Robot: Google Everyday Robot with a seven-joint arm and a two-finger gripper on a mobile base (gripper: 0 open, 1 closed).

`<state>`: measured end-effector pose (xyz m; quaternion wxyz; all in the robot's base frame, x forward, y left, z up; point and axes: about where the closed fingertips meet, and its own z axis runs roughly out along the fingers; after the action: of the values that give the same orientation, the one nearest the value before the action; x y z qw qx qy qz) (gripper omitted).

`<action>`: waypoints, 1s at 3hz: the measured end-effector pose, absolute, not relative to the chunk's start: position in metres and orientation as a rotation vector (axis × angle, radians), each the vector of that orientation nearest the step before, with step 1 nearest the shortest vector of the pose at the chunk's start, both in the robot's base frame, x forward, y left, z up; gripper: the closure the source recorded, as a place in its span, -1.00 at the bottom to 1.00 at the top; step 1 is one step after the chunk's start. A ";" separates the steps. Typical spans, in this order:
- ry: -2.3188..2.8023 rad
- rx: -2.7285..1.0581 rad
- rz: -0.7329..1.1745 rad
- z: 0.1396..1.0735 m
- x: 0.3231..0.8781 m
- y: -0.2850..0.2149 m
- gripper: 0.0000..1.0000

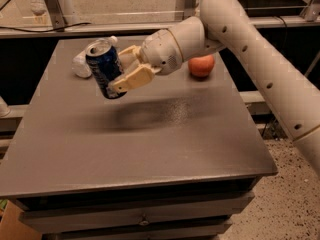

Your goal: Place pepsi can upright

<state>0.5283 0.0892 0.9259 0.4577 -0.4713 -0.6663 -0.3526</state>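
While the pepsi can point(102, 66) is held clamped in the tool point(119, 70), nearly upright and clear above the worktop point(150, 149), the placing step is judged in hand; levelling, lowering and release are required next.

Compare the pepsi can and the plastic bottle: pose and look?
Support: pepsi can hangs tilted in the claw above the table; plastic bottle lies on it. Look: can dark blue, bottle clear. Both at the table's far left.
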 end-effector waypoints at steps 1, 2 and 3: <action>-1.713 -1.159 -0.877 0.924 0.514 0.071 1.00; -1.720 -1.206 -0.902 0.911 0.502 0.045 1.00; -1.695 -1.263 -0.948 0.899 0.502 0.018 1.00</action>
<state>0.5020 0.0176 0.8986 0.4008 -0.4995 -0.6702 -0.3749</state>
